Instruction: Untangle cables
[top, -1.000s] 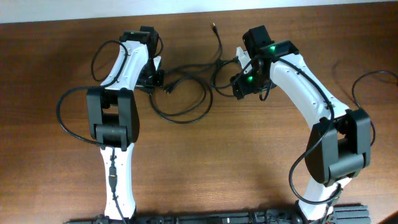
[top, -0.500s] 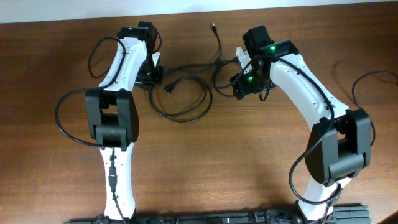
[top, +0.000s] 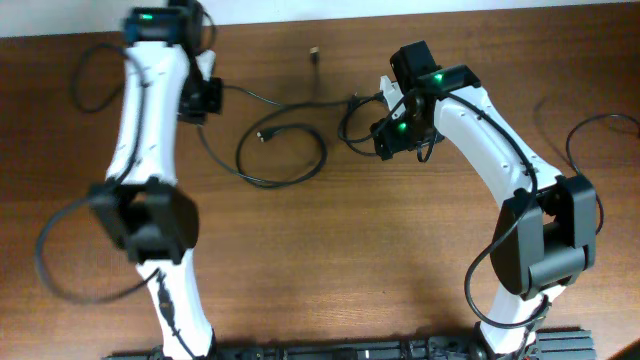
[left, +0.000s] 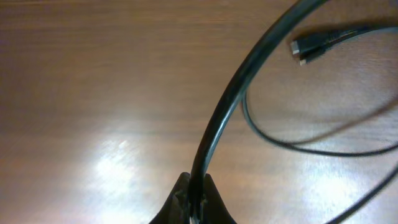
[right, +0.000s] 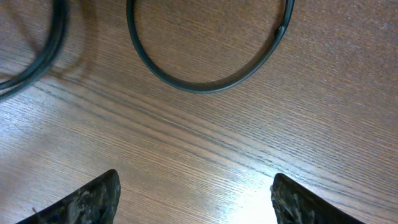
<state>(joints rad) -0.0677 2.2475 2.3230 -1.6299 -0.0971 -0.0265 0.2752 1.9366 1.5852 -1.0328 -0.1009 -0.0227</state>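
Note:
Thin black cables (top: 285, 160) lie looped on the wooden table between the arms. My left gripper (top: 200, 98) at the far left is shut on one cable (left: 224, 106), which arcs away from the fingers (left: 196, 199). A plug tip (left: 308, 46) lies at the upper right of the left wrist view. Another plug (top: 314, 52) lies at the back of the table. My right gripper (top: 385, 135) is open and empty (right: 196, 202) above bare wood, with a cable loop (right: 205, 62) just beyond the fingertips.
The thick black arm wires hang at the far left (top: 85, 75) and far right (top: 590, 130). The table's back edge (top: 500, 12) meets a white wall. The arm bases stand at the front edge.
My left arm has swung left and back, pulling its cable with it; the loop shifted left and the far plug moved left. The right arm has not moved.

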